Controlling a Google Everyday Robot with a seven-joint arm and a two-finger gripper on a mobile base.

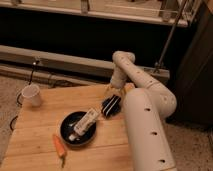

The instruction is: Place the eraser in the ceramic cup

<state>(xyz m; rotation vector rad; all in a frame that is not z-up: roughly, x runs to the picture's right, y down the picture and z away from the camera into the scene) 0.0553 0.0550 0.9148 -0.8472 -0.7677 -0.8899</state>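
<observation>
The ceramic cup is small, plain and white, and stands upright near the far left corner of the wooden table. The eraser is a black block with white stripes. It lies slanted to the right of the black round pan in the middle of the table. My gripper has tan fingers and hangs from the white arm just right of the pan, close to the eraser's upper right end. I cannot tell whether it touches the eraser. The cup is far to the left of the gripper.
An orange carrot lies on the table in front of the pan. Black cables run behind the cup at the table's left edge. A low ledge and a dark gap lie behind the table.
</observation>
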